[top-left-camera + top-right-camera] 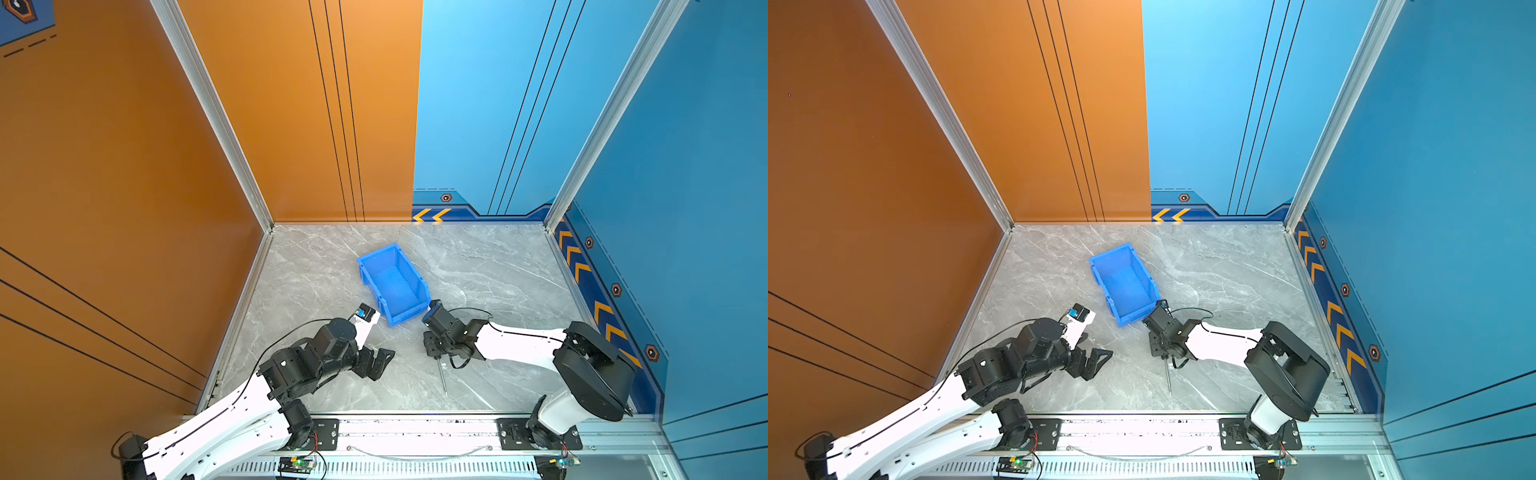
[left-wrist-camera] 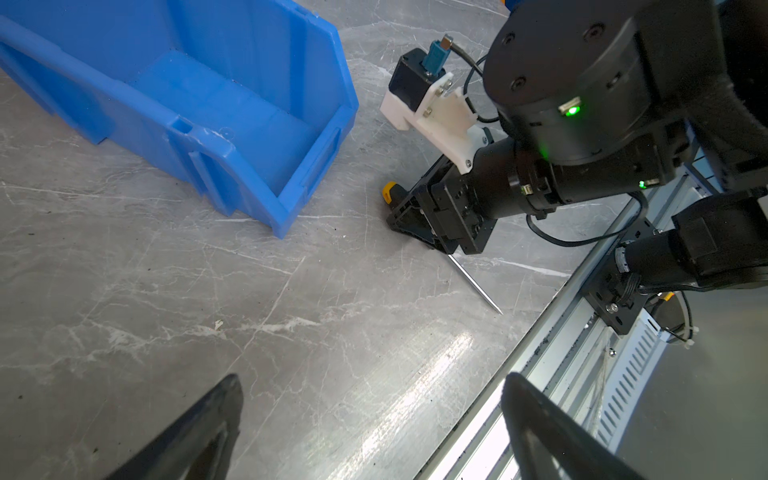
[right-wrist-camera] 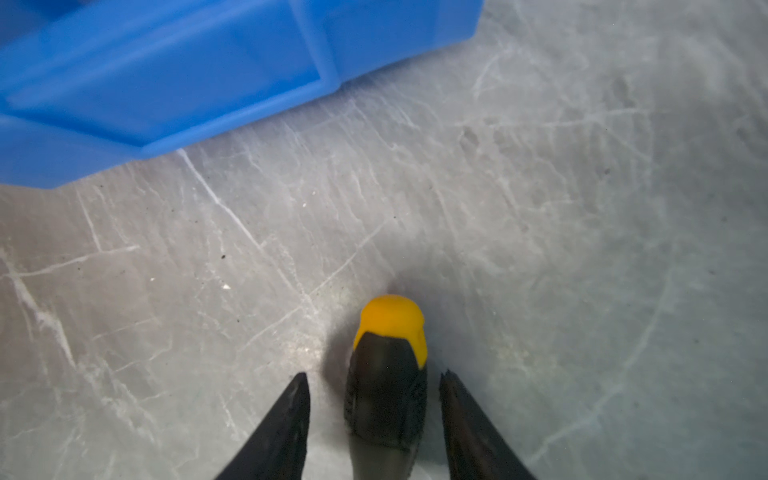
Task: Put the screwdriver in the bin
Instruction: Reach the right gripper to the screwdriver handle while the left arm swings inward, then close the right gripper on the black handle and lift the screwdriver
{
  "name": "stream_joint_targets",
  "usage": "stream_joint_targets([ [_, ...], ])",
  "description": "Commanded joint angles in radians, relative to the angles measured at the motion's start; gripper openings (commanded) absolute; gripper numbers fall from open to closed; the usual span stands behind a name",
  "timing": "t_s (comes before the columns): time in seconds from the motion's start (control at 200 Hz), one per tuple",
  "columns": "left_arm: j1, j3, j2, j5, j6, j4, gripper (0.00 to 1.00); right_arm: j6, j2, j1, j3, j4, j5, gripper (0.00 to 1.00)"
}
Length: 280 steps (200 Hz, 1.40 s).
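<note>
The screwdriver (image 3: 386,390) lies flat on the grey marble table, with its black handle and yellow cap toward the bin and its thin silver shaft (image 1: 443,378) (image 1: 1168,380) (image 2: 476,286) toward the front rail. My right gripper (image 1: 434,353) (image 1: 1160,353) (image 2: 415,224) (image 3: 374,375) is down over the handle. Its jaws stand either side of the handle, with a narrow gap on each side. The blue bin (image 1: 392,282) (image 1: 1125,282) (image 2: 232,83) (image 3: 166,75) stands just beyond, holding nothing. My left gripper (image 1: 385,363) (image 1: 1102,363) (image 2: 372,377) hovers open to the left, holding nothing.
An aluminium rail (image 1: 415,432) runs along the table's front edge, just past the shaft's tip. Orange and blue walls enclose the other three sides. Bare marble (image 1: 498,270) spreads to the right of the bin.
</note>
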Motion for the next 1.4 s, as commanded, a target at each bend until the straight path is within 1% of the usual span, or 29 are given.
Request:
stream_joint_targets([
  [0.0,-0.012,-0.015,-0.017,-0.030,0.000,0.013,0.98,0.003,0.007,0.009,-0.003,-0.009,0.018,0.47],
  [0.18,-0.012,-0.023,-0.029,-0.026,-0.006,0.012,0.98,0.012,0.007,0.013,-0.026,-0.007,0.033,0.30],
  [0.461,-0.013,-0.011,-0.061,-0.052,0.039,-0.008,0.98,0.012,-0.005,0.023,-0.049,-0.009,0.054,0.12],
  [0.586,-0.013,-0.001,-0.065,-0.056,0.043,-0.014,0.98,-0.007,-0.052,0.036,-0.048,-0.010,0.072,0.02],
  [0.731,-0.013,0.000,-0.068,-0.061,0.037,-0.013,0.98,-0.049,-0.171,0.066,-0.048,-0.011,0.124,0.02],
  [0.901,-0.012,-0.004,-0.078,-0.067,0.034,-0.013,0.98,-0.095,-0.318,0.066,-0.045,-0.010,0.172,0.02],
  [1.041,-0.013,-0.013,-0.087,-0.058,0.044,-0.012,0.98,-0.134,-0.389,0.051,-0.018,-0.015,0.189,0.02],
  [1.182,-0.018,0.002,-0.098,-0.043,0.095,-0.009,0.98,-0.196,-0.376,0.030,0.072,-0.045,0.176,0.02],
  [1.267,-0.021,0.014,-0.099,-0.017,0.124,0.001,0.98,-0.233,-0.338,0.020,0.137,-0.064,0.164,0.02],
  [1.397,-0.031,0.036,-0.070,-0.029,0.159,0.000,0.98,-0.272,-0.269,-0.002,0.222,-0.063,0.134,0.02],
])
